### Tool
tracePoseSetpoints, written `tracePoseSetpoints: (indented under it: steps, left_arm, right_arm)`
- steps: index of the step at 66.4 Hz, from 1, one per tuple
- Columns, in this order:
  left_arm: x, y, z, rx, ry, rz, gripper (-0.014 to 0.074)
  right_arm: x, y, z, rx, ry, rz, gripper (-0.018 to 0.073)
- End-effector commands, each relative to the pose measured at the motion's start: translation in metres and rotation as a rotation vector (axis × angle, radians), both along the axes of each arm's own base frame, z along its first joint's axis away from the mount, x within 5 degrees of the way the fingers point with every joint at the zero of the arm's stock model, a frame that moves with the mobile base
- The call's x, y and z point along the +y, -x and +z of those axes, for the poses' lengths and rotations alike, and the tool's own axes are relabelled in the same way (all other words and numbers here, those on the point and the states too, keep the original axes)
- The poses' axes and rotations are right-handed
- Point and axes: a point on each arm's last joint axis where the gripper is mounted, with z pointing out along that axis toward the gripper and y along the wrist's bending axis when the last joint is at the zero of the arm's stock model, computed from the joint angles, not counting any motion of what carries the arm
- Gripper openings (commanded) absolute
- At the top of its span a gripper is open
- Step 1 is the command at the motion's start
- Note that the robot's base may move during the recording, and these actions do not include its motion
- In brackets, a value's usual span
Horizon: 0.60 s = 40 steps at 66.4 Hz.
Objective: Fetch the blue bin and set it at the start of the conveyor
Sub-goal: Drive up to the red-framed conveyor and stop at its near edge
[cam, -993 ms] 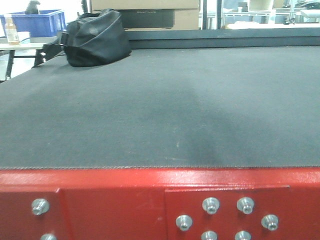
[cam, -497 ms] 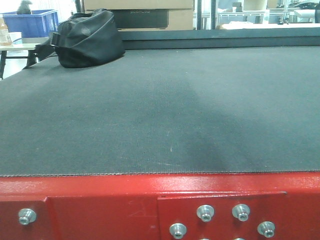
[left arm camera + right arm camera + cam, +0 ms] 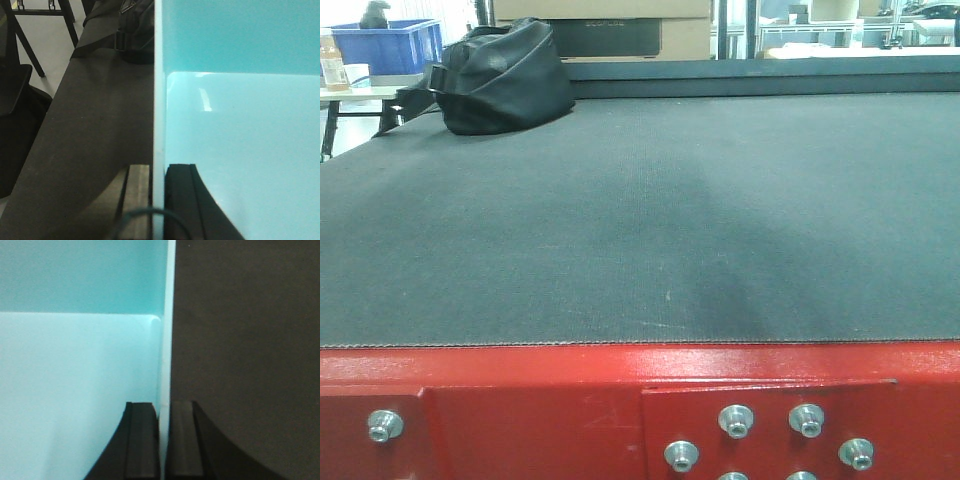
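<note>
Heavily cropped, blue bin [image 3: 240, 150] walls fill left claw [image 3: 159, 172] and right claw [image 3: 163, 410].

The left pincer [image 3: 159, 169] and right pincer [image 3: 163, 405] have flat black fingers [image 3: 142, 440]; a dark cable [image 3: 131, 216] crosses the left.

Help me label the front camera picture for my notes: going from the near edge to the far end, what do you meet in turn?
red frame → dark belt → black bag → cardboard boxes
</note>
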Motion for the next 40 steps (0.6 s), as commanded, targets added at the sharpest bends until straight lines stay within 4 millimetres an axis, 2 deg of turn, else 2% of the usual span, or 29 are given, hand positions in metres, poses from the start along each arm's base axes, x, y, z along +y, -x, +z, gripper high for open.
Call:
tracePoseSetpoints:
  steps: [1, 40]
  left_arm:
    - [-0.0042, 0.0001, 0.0062, -0.053, -0.001, -0.039, -0.0111]
    - [-0.0077, -0.0011, 0.0088, -0.085, 0.014, -0.074, -0.0111]
  right_arm:
    - [0.0041, 0.0027, 0.0076, -0.05, -0.034, 0.039, -0.0162]
    - [0.0042, 0.004, 0.0054, -0.021, -0.044, 0.034, -0.0162]
